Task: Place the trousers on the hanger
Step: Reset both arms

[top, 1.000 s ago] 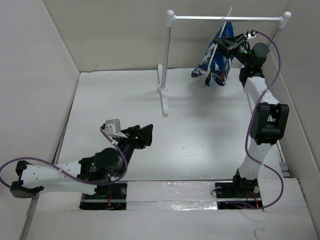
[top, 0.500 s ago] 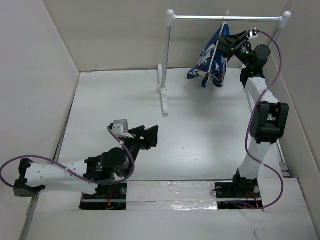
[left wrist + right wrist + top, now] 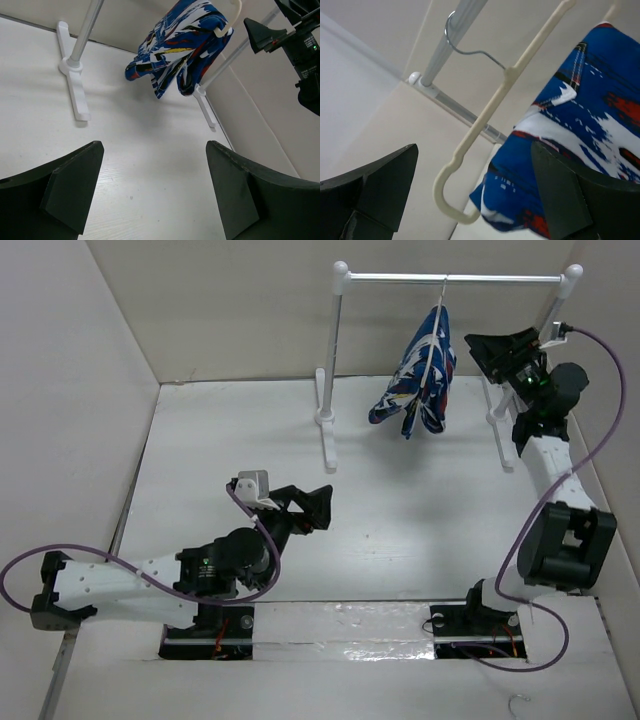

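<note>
The blue patterned trousers [image 3: 415, 380] hang folded over the cream hanger [image 3: 485, 117], whose metal hook sits on the rail [image 3: 450, 278]. In the left wrist view the trousers [image 3: 175, 45] hang at the top, with the hanger's curved end [image 3: 232, 22] beside them. My right gripper [image 3: 497, 343] is open just right of the trousers and touches nothing. In its own view the open right gripper [image 3: 474, 147] frames the hanger's end and the trousers [image 3: 580, 130]. My left gripper [image 3: 318, 502] is open and empty high over the table [image 3: 150, 165], far from the garment; its wrist view shows the left gripper [image 3: 155, 144] holding nothing.
The garment rail stands on two white posts: the left post [image 3: 335, 350] with a long foot [image 3: 328, 440], and the right post's foot [image 3: 500, 435] near my right arm. Plain walls [image 3: 100, 390] close in the white table on three sides.
My right gripper has opened and drawn back to the right, off the hanger. The trousers now hang free on the rail. My left arm has slid right, its jaws a little wider.
</note>
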{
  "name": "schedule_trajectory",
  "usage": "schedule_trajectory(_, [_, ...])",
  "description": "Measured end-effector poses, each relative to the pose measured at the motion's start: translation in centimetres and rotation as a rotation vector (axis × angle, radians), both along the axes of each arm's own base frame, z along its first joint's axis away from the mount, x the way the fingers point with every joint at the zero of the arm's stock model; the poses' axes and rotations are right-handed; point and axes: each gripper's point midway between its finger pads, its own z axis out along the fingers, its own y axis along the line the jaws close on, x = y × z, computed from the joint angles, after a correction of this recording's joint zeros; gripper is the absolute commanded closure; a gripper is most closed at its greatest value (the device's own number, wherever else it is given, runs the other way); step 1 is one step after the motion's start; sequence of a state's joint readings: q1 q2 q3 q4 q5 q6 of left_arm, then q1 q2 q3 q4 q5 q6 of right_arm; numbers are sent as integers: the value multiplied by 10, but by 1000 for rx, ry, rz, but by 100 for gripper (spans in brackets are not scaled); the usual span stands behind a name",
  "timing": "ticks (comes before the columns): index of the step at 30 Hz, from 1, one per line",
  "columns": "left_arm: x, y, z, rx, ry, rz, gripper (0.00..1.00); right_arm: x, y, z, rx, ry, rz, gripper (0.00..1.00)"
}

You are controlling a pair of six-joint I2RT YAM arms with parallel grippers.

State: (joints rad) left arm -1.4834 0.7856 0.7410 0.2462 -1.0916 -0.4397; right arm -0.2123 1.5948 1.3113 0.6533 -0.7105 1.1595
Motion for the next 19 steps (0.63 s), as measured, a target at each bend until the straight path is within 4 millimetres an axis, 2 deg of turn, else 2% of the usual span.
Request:
schedule_trajectory(3, [-2, -8, -1, 5, 2, -25, 15, -35, -2, -4, -68, -33, -70, 0])
schedule_trajectory(6, [-3, -17, -10, 32, 15, -41, 13, -82, 9, -20, -148, -60, -115, 0])
schedule_trajectory(11, [-5, -26, -39, 95, 71, -52, 13, -168, 41, -41, -328, -144, -149, 0])
schedule_trajectory(12, [-6, -26, -45, 99, 85, -54, 13, -189, 43, -43, -367, -173, -169, 0])
schedule_trajectory(14, [-8, -26, -58, 97, 112, -60, 13, -215, 40, -47, -422, -222, -219, 0])
schedule_trajectory(15, [-9, -25, -66, 96, 123, -62, 13, -228, 37, -49, -447, -249, -249, 0])
schedule_trajectory(17, [-11, -23, -85, 116, 148, -71, 13, -245, 34, -65, -498, -254, -284, 0])
schedule_trajectory(19, [-14, -24, -100, 137, 167, -82, 13, -247, 31, -87, -548, -210, -290, 0])
